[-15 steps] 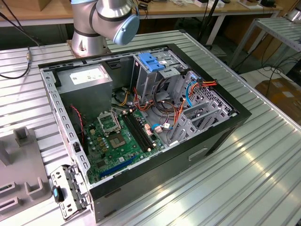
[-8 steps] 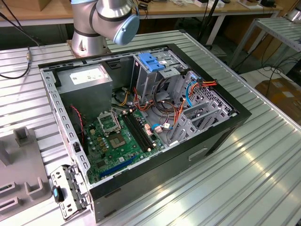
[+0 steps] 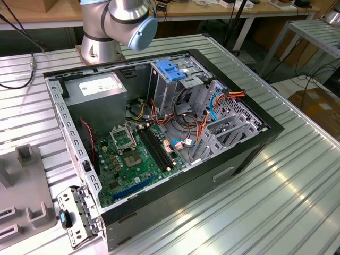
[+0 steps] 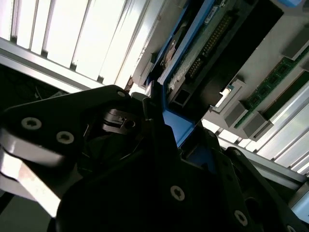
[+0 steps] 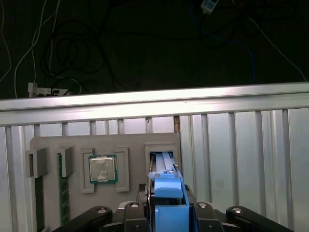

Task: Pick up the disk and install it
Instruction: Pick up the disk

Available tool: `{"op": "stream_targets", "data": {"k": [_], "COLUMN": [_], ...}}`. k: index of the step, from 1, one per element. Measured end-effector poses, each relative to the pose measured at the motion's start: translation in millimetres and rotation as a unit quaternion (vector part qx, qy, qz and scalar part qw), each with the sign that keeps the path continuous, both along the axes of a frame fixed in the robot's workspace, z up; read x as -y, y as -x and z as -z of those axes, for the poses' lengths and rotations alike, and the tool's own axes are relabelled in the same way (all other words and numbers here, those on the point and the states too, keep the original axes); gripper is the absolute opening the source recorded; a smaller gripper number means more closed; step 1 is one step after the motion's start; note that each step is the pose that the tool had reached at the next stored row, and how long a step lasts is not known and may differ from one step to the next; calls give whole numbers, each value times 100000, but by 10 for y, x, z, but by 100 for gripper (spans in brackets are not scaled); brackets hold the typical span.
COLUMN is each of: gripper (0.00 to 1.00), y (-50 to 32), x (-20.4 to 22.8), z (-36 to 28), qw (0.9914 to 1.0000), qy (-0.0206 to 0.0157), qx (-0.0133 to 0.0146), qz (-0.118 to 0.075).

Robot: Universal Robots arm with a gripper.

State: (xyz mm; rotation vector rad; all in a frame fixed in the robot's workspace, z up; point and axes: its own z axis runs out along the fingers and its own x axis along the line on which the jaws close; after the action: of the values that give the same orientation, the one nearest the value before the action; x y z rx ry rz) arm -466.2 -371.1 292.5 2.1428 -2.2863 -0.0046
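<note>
My gripper (image 5: 169, 220) is clamped across the disk (image 5: 167, 186), which stands on edge in its slot of the grey holder tray (image 5: 130, 141); I judge a skewed lift could jam it there or let the plastic rails slip

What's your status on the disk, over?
Tool shut on grey metal disk with blue plastic rails. Disk on edge at slot of grey holder tray. Nothing blocking it.
</note>
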Motion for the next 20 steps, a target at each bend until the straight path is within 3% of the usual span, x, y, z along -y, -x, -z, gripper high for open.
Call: {"op": "stream_targets", "data": {"k": [14,20], "gripper": [37,37], "y": [0,0], "x": [6,6], "z": [4,4], "qw": [99963,99960], "qy": [-3,-1], "qx": [6,2], "qz": [-2734,-2815]}}
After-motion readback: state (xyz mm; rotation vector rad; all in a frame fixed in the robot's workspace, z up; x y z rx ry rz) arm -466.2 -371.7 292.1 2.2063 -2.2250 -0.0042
